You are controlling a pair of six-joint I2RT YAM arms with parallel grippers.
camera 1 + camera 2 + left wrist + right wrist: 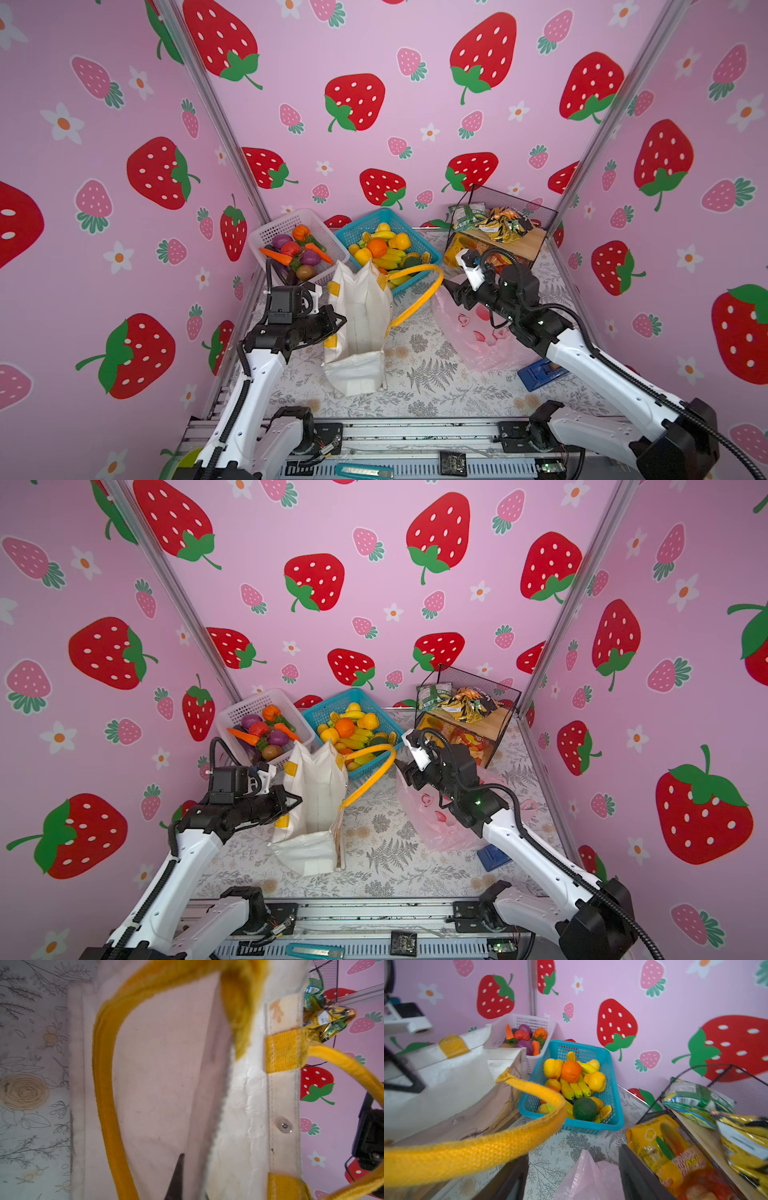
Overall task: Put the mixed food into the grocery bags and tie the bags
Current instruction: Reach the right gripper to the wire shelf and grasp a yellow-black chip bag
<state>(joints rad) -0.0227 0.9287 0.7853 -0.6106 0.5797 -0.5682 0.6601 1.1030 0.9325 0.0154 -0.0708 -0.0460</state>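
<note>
Floral-print counter [424, 374] carrying all. White canvas tote with yellow handles [361, 316] standing mid-counter. Translucent pink plastic bag [478, 349] lying slack beside it.

Food waiting at back, none visibly bagged:
- toy fruit [571, 1072] in blue lattice basket [591, 1126]
- crinkly snack packets [498, 224] on black wire rack [511, 203]

Step, likely: holding tote ready for loading.
- Left end effector [338, 322] clamping tote's near wall, closed tight.
- Right end effector [573, 1155] hanging wide, holding nothing, yellow handle [477, 1153] just beside.

Next, likely: right reaching to basket, picking fruit.

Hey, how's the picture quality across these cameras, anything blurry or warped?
Both top views: sharp, but the wide lens splays the corner posts outward. Left wrist view: the tote fills most of the frame, a yellow handle smeared near the lens. Right wrist view: a yellow handle blurs up close; the blue basket stays crisp.
</note>
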